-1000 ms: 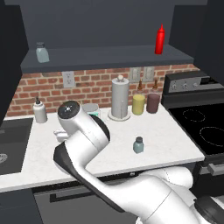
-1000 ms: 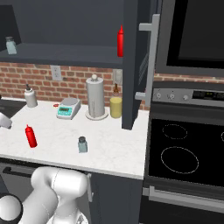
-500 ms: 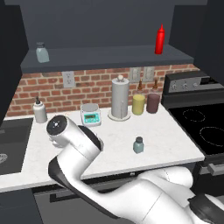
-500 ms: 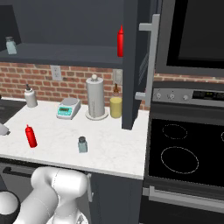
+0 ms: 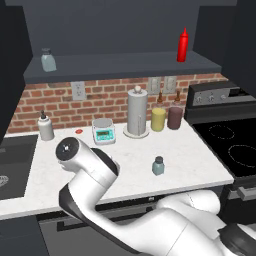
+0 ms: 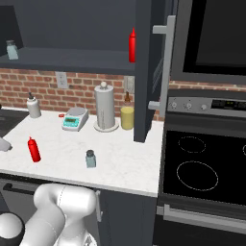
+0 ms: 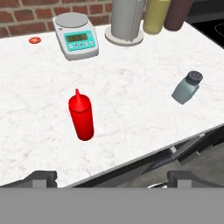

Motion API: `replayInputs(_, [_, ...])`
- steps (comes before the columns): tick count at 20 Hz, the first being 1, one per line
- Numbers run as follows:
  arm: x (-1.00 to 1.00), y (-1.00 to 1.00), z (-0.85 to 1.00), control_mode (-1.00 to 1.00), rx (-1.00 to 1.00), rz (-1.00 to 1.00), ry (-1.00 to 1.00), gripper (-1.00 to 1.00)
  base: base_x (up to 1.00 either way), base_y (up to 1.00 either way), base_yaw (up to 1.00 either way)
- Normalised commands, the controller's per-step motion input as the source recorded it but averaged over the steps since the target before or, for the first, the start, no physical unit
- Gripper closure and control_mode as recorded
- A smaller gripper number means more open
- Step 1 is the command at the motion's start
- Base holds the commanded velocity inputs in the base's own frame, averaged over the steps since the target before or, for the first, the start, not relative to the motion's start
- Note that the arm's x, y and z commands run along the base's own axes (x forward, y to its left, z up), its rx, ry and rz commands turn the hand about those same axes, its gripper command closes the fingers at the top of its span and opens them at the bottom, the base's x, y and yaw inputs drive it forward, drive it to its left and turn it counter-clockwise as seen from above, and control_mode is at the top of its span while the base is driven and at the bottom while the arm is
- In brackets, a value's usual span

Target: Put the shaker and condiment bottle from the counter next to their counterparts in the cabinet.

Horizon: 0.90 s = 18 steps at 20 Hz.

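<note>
The red condiment bottle point(image 7: 81, 116) point(image 6: 33, 149) stands upright on the white counter point(image 7: 131, 113), near its front edge. The shaker point(image 7: 187, 87) point(image 5: 158, 165) point(image 6: 90, 158) stands to its right on the same counter. My gripper point(image 7: 114, 179) is open with nothing between its fingertips point(image 7: 41, 178), and it hangs back from the counter's front edge, apart from the bottle. In the cabinet, on the shelf board point(image 5: 125, 67), stand the counterparts: a red bottle point(image 5: 183, 45) point(image 6: 132, 45) at the right and a blue-grey jar point(image 5: 48, 60) point(image 6: 12, 49) at the left.
A kitchen scale point(image 7: 78, 40), a paper towel holder point(image 5: 137, 112), a yellow jar point(image 5: 158, 119) and a maroon jar point(image 5: 175, 117) line the brick wall. A white pump dispenser point(image 5: 46, 127) stands by the sink point(image 5: 12, 165). The stove point(image 5: 235, 150) lies to the right.
The arm has swung left and lower in the left base view. The bottle, the shaker and the shelf items have stayed put.
</note>
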Motion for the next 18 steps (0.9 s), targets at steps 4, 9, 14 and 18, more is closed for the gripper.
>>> replayInputs(4, [0.00, -0.07, 0.00, -1.00, 0.00, 0.00, 0.00, -1.00, 0.00, 0.00, 0.00])
replayInputs(9, [0.13, -0.04, 0.00, -1.00, 0.00, 0.00, 0.00, -1.00, 0.00, 0.00, 0.00])
replayInputs(14, [0.17, -0.01, 0.00, -1.00, 0.00, 0.00, 0.00, -1.00, 0.00, 0.00, 0.00])
replayInputs(18, [0.26, -0.07, -0.01, -1.00, 0.00, 0.00, 0.00, -1.00, 0.00, 0.00, 0.00])
